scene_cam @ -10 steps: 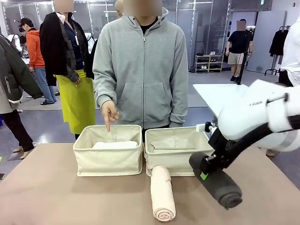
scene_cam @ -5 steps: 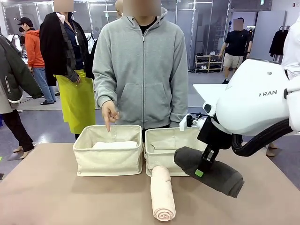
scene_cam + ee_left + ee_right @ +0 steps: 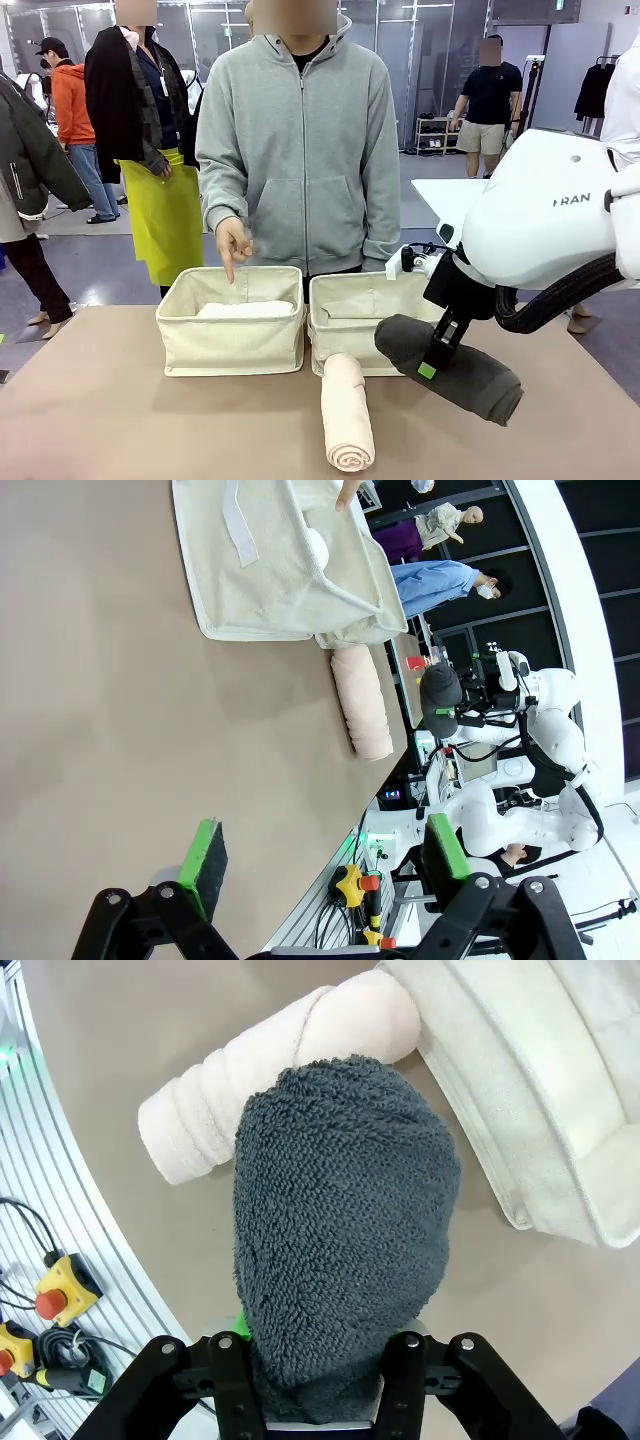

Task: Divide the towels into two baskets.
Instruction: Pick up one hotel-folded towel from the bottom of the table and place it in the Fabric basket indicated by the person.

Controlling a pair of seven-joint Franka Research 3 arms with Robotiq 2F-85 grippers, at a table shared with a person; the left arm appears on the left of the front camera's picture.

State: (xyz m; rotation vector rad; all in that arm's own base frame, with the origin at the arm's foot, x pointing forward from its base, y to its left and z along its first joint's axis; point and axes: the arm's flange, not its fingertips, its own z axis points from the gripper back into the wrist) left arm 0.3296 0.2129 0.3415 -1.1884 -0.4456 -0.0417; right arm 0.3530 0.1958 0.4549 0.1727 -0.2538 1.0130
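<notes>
the dark grey towel [image 3: 470, 378] had swung up toward the right basket [image 3: 350, 340]. left gripper [image 3: 325, 855] hung wide open and empty. a person's hand [image 3: 235, 245] pointed into the left basket [image 3: 230, 345], likely directing. right gripper [image 3: 315, 1360] clamped the towel at the right basket's four o'clock.

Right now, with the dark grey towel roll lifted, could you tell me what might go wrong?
The right gripper holds the dark grey terry-cloth towel roll low before the right cream canvas basket, so its end may catch the rim. The person's hand points at the left basket; a swing there might hit it.
</notes>
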